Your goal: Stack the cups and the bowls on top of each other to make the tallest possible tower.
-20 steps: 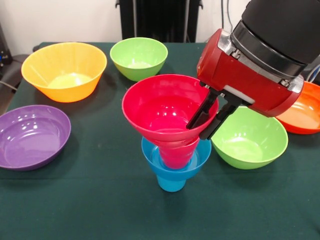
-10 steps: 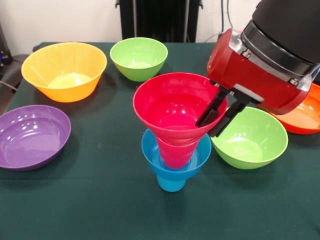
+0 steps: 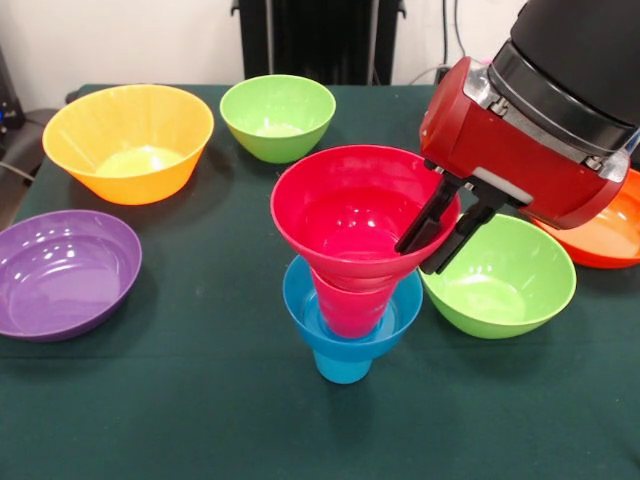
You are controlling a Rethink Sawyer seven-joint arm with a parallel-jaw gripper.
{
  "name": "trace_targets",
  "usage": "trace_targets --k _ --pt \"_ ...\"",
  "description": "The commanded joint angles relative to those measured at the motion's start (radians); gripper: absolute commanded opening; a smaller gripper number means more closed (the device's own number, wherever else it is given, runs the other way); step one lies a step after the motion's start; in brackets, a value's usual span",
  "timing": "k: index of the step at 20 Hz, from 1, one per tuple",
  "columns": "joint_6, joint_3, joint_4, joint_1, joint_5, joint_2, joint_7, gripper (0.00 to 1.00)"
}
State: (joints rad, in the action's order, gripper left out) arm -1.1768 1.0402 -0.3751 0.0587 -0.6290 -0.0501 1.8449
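The tower stands at the table's middle: a sky-blue cup (image 3: 342, 366) at the bottom, a small blue bowl (image 3: 300, 298) on it, and a red cup (image 3: 350, 310) in the bowl. A pink bowl (image 3: 345, 215) sits over the red cup's top, slightly tilted. My gripper (image 3: 417, 259) comes in from the upper right. It is shut on the pink bowl's right rim, one finger inside and one outside. The small red bowl is not in view.
A lime green bowl (image 3: 500, 285) lies just right of the tower, under the gripper. A second lime green bowl (image 3: 278, 115) and a yellow-orange bowl (image 3: 128, 140) stand at the back. A purple bowl (image 3: 62, 270) is at the left, an orange bowl (image 3: 610, 238) at the right edge.
My gripper has carried the pink bowl a little to the right, so it now sits more squarely over the red cup. The tower below has not moved.
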Motion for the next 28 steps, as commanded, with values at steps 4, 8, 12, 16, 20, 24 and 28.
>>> trace_targets --k 4,8,12,16,20,24,28 --pt "-0.046 -0.096 -0.118 0.029 0.087 0.003 0.046 0.0" --pt "-0.053 -0.092 -0.115 0.028 0.081 -0.001 0.049 0.0" --pt "-0.058 -0.089 -0.112 0.029 0.073 -0.007 0.062 0.0" --pt "-0.056 -0.085 -0.117 0.029 0.078 -0.007 0.066 0.0" --pt "-0.043 -0.089 -0.143 0.037 0.091 0.002 0.058 0.0" --pt "-0.032 -0.084 -0.15 0.043 0.095 -0.003 0.065 0.0" --pt "-0.045 -0.068 -0.129 0.039 0.087 -0.017 0.08 0.0"
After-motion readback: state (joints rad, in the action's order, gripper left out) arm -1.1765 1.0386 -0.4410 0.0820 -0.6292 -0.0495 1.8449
